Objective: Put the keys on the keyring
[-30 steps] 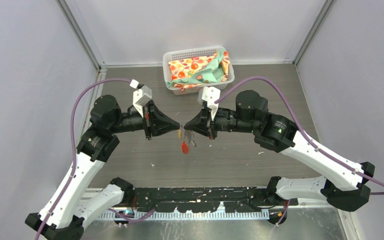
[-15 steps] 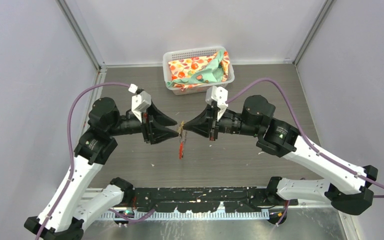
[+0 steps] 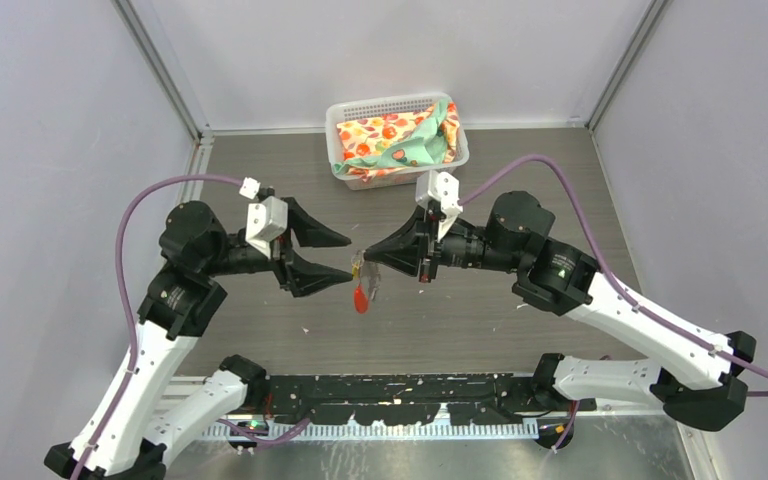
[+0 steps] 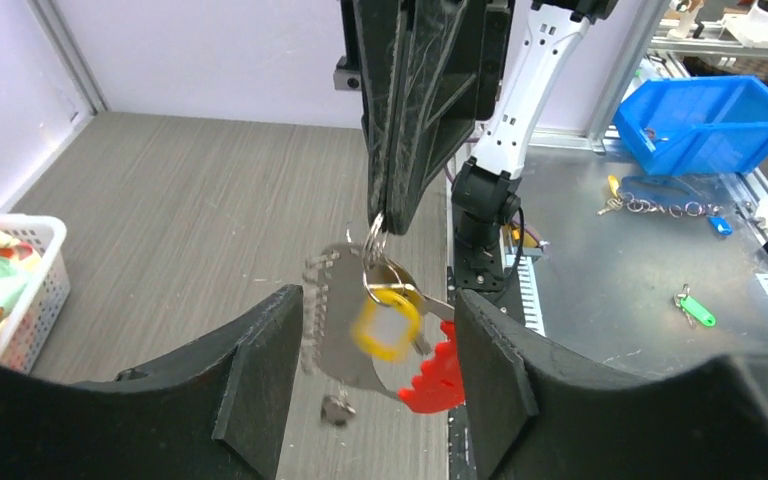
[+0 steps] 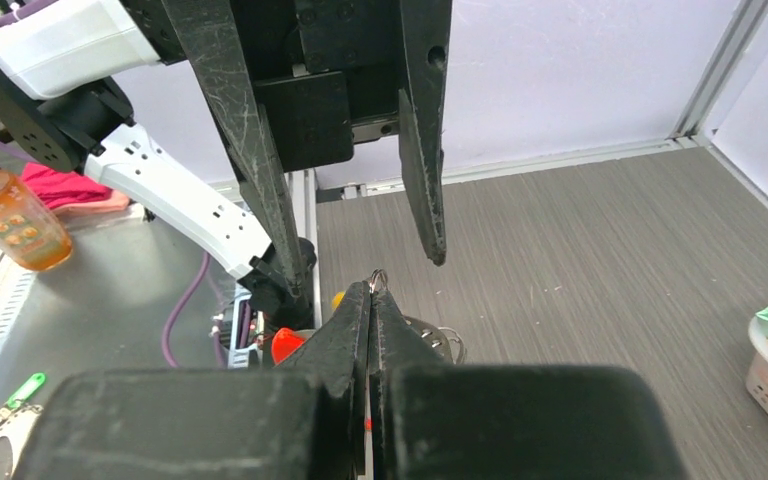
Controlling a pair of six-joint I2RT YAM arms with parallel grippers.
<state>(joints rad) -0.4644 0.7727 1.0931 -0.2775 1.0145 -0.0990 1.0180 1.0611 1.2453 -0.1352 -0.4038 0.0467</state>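
- Grey wood-grain table [image 3: 480, 320] is filling the overhead view, with a white basket [image 3: 345, 110] holding a patterned cloth [image 3: 390, 135] at 12 o'clock.
- Right claw [image 3: 364, 257] is reaching in from 3 o'clock, its fingers pressed fully together on the small silver loop of the keyring [image 4: 375, 232].
- Keys [image 4: 385, 325] are hanging in the air below that loop near the table's centre, a yellow-headed one in front of a silver toothed blade, with the red tag [image 4: 430, 375] dangling at 5 o'clock of them.
- Left claw [image 3: 350, 258] is sitting at 9 o'clock of the bunch, its fingers spread well apart and gripping nothing.
- Blur on the bunch in the left wrist view is suggesting that it is swinging.
- Judged step: gripping the bunch again with the left claw. Doing it well is calling for a firm, level pinch on the right and a straight approach from 9 o'clock, so that neither spread finger is snagging a dangling key.
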